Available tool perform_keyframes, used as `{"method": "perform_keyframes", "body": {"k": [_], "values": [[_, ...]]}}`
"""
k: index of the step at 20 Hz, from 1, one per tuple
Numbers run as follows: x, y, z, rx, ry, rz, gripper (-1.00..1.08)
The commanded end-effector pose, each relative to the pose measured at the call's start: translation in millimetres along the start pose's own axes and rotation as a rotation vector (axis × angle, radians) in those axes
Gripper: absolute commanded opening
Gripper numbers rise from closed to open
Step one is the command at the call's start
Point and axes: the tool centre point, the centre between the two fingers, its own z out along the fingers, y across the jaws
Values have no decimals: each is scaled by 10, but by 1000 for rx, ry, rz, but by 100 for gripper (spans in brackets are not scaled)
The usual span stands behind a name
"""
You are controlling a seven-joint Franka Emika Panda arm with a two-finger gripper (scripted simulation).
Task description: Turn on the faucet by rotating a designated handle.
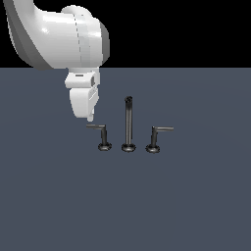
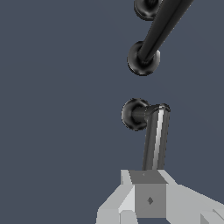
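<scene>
The dark grey metal three-piece faucet [image 1: 128, 127] stands on the slate-grey tabletop [image 1: 125, 206] — a tall thin spout post [image 1: 128, 122] in the middle. The short dark L-shaped lever handle [image 1: 100, 135] sits just beside the post on the exterior view's left, its thin arm jutting away from the post. The white end effector [image 1: 90, 117] hangs at that arm's outer tip — whether it is clenched or released, I cannot tell.

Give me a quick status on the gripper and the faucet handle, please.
Gripper at the arm tip of the dark metal L-shaped handle; open or shut unclear. Tall dark spout post and mirror-image lever stand apart. Nothing in the way.
</scene>
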Motion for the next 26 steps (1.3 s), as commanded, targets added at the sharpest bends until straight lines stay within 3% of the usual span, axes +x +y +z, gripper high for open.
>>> {"method": "perform_keyframes", "body": {"k": [1, 9, 18, 26], "values": [[33, -92, 97, 0, 0, 42, -100], [109, -266, 279, -1, -4, 122, -100], [118, -282, 287, -1, -6, 129, -100], [-53, -24, 286, -1, -6, 129, -100]]}}
